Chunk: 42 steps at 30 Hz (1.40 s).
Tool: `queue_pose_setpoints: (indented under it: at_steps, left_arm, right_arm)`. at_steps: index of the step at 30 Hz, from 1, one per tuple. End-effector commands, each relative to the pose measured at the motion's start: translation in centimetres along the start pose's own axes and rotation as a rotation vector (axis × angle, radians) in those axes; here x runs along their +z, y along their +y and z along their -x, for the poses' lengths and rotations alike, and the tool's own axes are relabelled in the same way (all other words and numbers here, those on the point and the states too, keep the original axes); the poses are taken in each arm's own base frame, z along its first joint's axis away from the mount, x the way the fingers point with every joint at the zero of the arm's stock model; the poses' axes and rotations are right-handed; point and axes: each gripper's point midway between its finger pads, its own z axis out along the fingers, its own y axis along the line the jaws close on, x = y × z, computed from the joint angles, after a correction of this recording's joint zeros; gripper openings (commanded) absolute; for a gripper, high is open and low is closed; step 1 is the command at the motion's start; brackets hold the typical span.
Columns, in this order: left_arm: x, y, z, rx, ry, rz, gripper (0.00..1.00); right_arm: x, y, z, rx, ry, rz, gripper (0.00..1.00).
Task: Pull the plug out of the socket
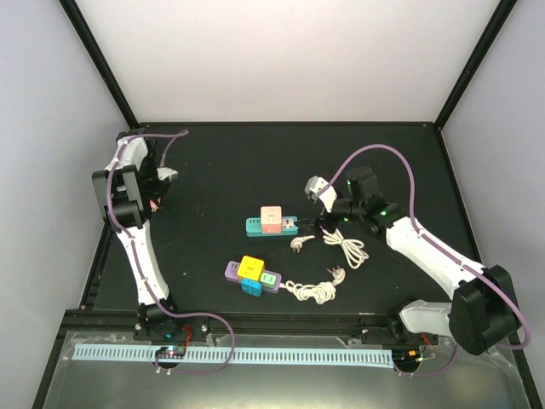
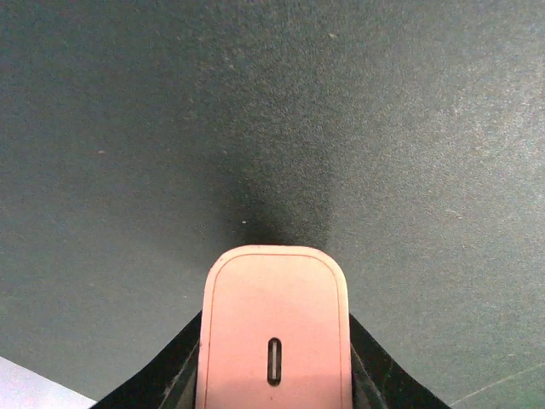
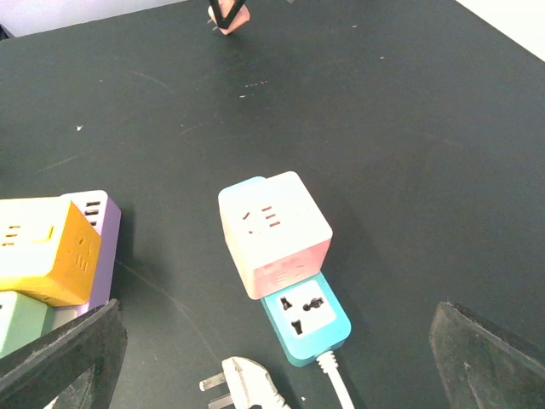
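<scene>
Since the pink plug [image 2: 274, 290] sits clamped between the left fingers [image 2: 174, 382], held above the tabletop [image 1: 213, 170] well to the left of the teal power strip [image 1: 254, 226], the pull looks done; at most, setting it down is left. The right fingers [image 3: 60, 362] are spread wide over that strip's right end, gripping and touching nothing. A loose white plug [image 1: 298, 244] lies just beside the strip.

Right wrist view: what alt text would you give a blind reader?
A pink cube sits on a teal power strip on a black table, with a loose white plug lying nearby. The right gripper, open, shows dark fingers at both bottom corners.
</scene>
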Motion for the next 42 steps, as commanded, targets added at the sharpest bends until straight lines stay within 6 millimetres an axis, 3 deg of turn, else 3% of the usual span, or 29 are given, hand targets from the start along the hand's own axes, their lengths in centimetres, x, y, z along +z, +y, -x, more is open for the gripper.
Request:
queue_pose_setpoints:
  at_steps: [1, 9, 14, 17, 19, 28, 42]
  left_arm:
    - [-0.7, 0.4, 0.1, 0.014, -0.007, -0.007, 0.32]
    - [-1.6, 0.1, 0.6, 0.026, -0.039, -0.028, 0.52]
    - [-3.2, -0.4, 0.8, 0.032, -0.087, -0.041, 0.64]
    - [-4.9, -0.7, 0.7, 0.031, -0.133, -0.039, 0.8]
    - [-6.1, -1.3, 0.6, 0.038, -0.168, -0.052, 0.97]
    - [-12.3, -3.0, -1.1, 0.078, -0.328, -0.008, 0.99]
    - [-26.6, -9.6, -1.7, 0.222, -0.891, 0.031, 0.99]
  right_arm:
    - [-0.2, 0.0, 0.6, -0.008, -0.013, 0.015, 1.0]
    - [0.0, 0.2, 0.6, -0.001, -0.01, 0.031, 1.0]
    - [0.0, 0.3, 0.6, -0.001, -0.012, 0.038, 1.0]
    - [0.0, 0.3, 0.7, -0.001, -0.015, 0.041, 1.0]
    - [0.0, 0.3, 0.7, 0.0, -0.016, 0.041, 1.0]
    - [0.0, 0.2, 1.1, 0.005, -0.02, 0.041, 1.0]
    - [-0.3, 0.4, 2.3, 0.013, -0.031, 0.063, 1.0]
